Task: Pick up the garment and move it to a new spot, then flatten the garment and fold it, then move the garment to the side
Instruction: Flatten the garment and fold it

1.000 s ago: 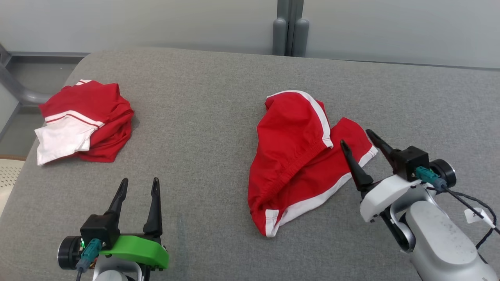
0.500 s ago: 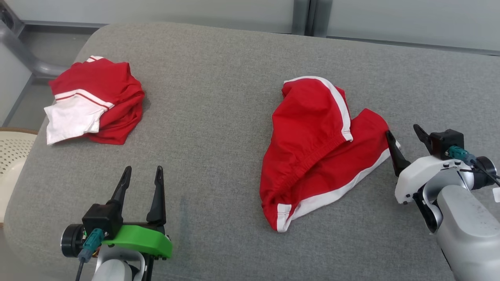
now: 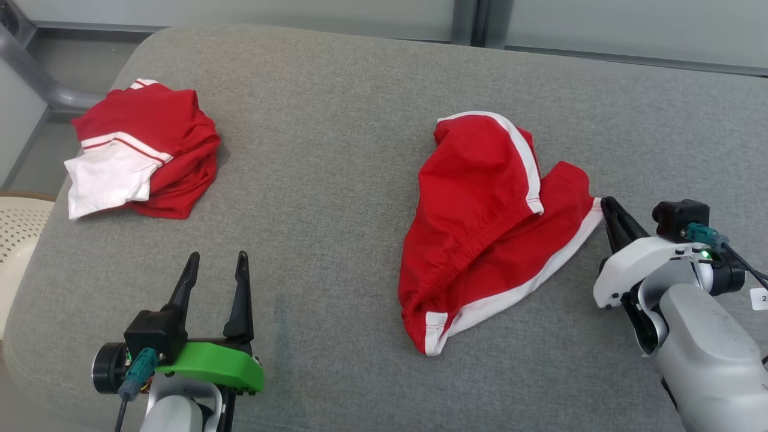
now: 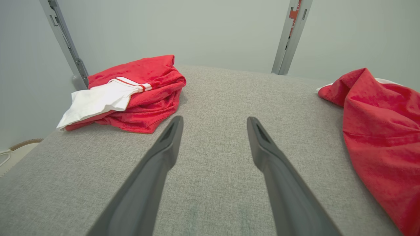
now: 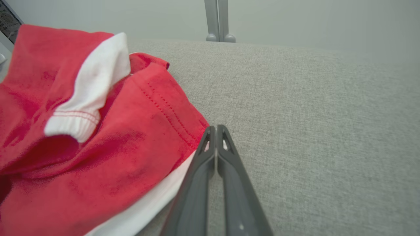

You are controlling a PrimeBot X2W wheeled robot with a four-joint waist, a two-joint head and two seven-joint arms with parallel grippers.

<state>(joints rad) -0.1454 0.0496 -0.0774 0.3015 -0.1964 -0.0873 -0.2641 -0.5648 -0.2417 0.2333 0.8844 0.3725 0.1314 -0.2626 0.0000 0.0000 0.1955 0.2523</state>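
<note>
My right gripper (image 3: 606, 201) is pressed together at the right corner of the shorts (image 3: 480, 228), which lie crumpled right of centre on the pad (image 3: 324, 150). I can't tell whether any cloth is caught. If it nipped only the hem edge, a lift could pull free. My left gripper (image 3: 216, 259) sits spread, well apart from the shorts, so it can't catch a slip.

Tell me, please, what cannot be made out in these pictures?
- Right wrist view: whether the shut right gripper pinches the red shorts; its own fingers cover the corner.
- Head view: what the bundled red-and-white garment is; its folds hide the shape.
- Head view: the white tag; cut off by the right edge.
</note>
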